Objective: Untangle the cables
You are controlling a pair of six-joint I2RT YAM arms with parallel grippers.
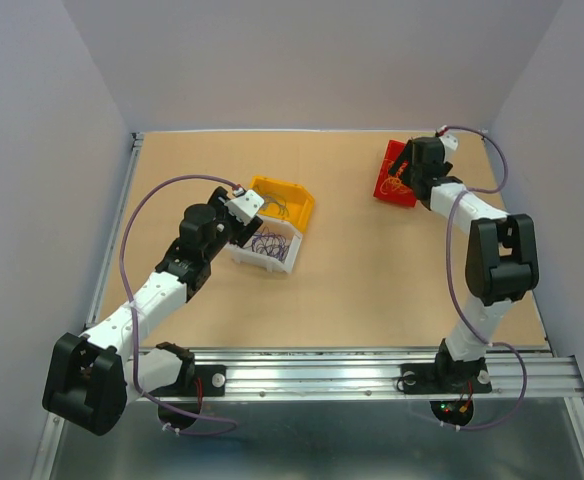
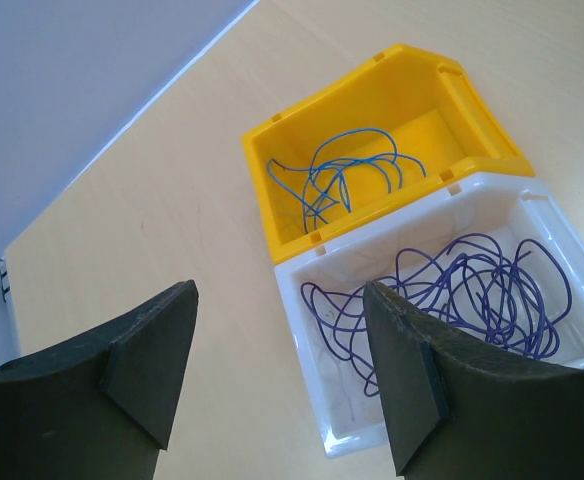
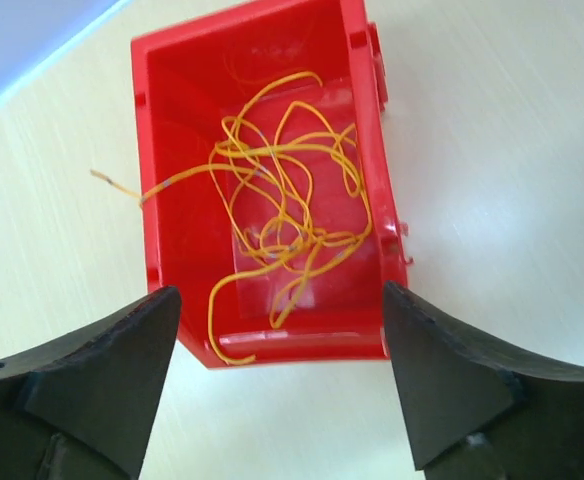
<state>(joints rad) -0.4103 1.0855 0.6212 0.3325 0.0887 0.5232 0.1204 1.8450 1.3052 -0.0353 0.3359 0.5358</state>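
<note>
My left tool (image 2: 277,300), released, hangs over purple cables (image 2: 472,290) looped axis-less in the white bin (image 2: 307,330); my right tool (image 3: 282,295), released, over orange-yellow cables (image 3: 292,200) in the red bin (image 3: 172,150), one end poking out over its wall

desk (image 1: 372,280): pale tan, plain | red bin (image 3: 177,150) near the far right corner: orange-yellow cables (image 3: 292,200) inside | yellow bin (image 2: 362,95) left of the desk's middle: blue cables (image 2: 337,175) inside | white bin (image 2: 337,410) beside it: purple cables (image 2: 472,290) inside | left gripper (image 2: 280,290), right gripper (image 3: 280,290): matt black, no pattern
</note>
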